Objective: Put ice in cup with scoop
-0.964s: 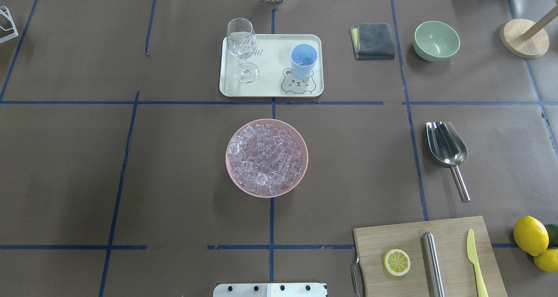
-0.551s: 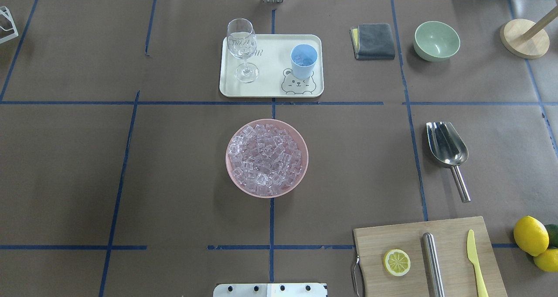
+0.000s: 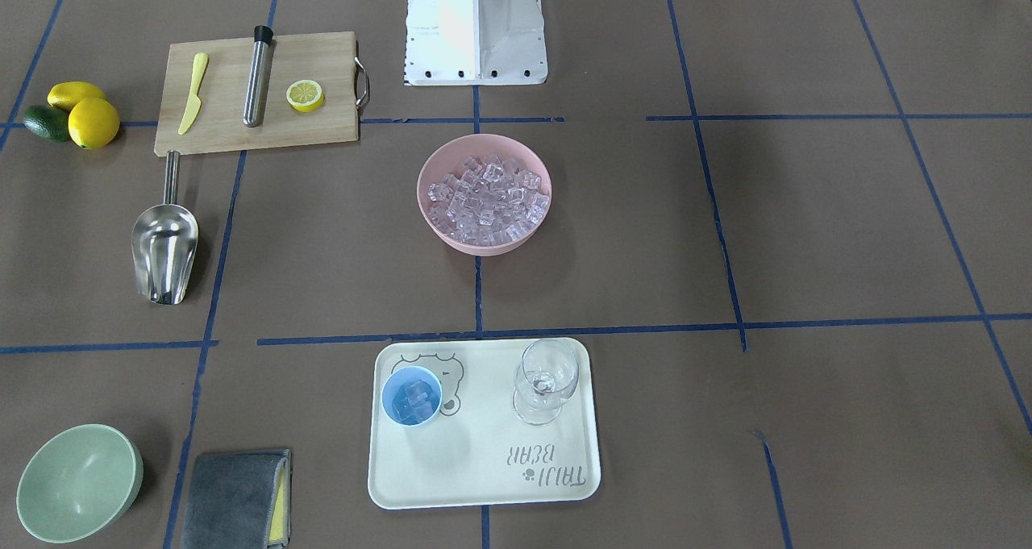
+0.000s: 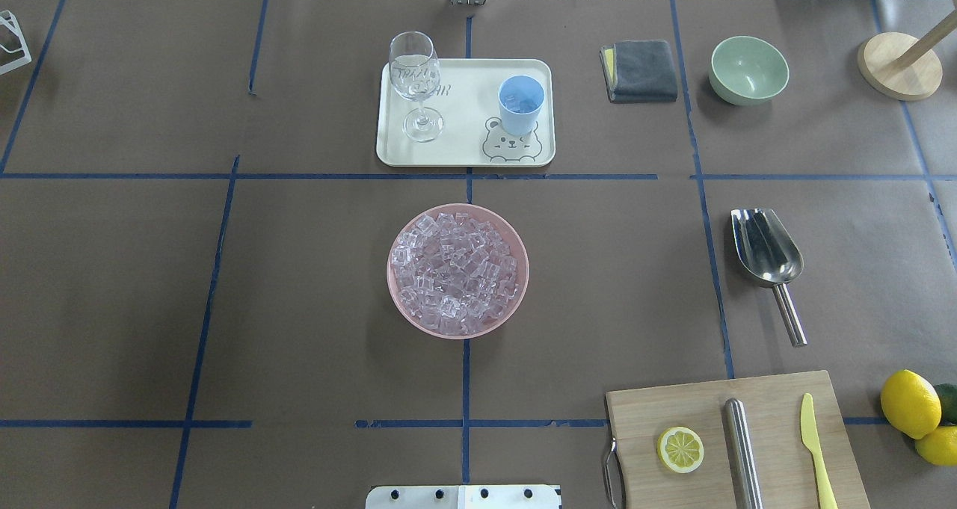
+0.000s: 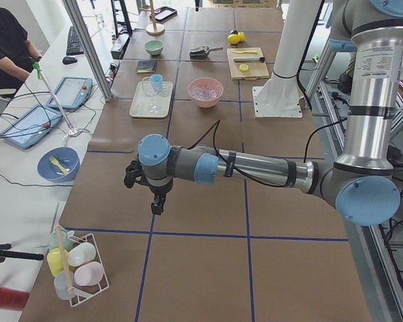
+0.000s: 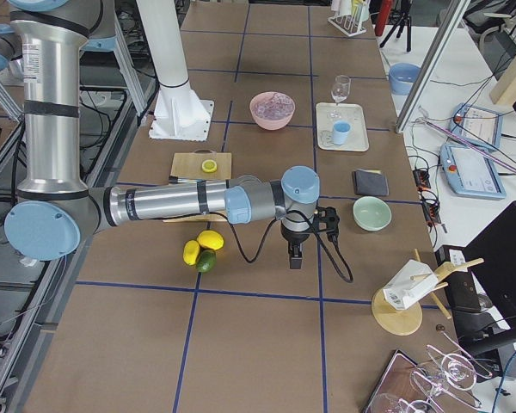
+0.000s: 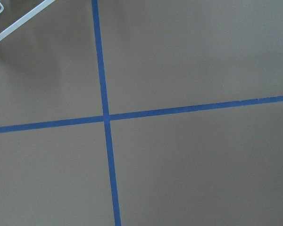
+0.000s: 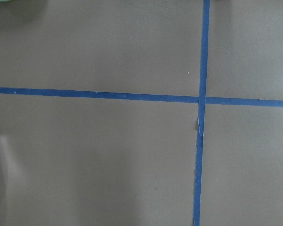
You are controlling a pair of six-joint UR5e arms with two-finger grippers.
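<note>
The ice (image 4: 456, 270) fills a pink bowl (image 4: 396, 300) at the table's middle; it also shows in the front view (image 3: 486, 193). The light-blue cup (image 4: 520, 104) stands on a cream tray (image 4: 463, 146) and holds a few cubes (image 3: 412, 397). The steel scoop (image 4: 766, 255) lies free on the table at the right, handle toward the robot. My left gripper (image 5: 158, 204) hangs over bare table far left of the bowl. My right gripper (image 6: 294, 256) hangs over bare table far right, past the lemons. I cannot tell whether either is open or shut.
A wine glass (image 4: 413, 83) stands on the tray's left. A grey cloth (image 4: 640, 69) and a pale green bowl (image 4: 748, 68) sit back right. A cutting board (image 4: 736, 438) holds a lemon slice, a steel cylinder and a yellow knife. Lemons (image 4: 912, 404) lie beside it.
</note>
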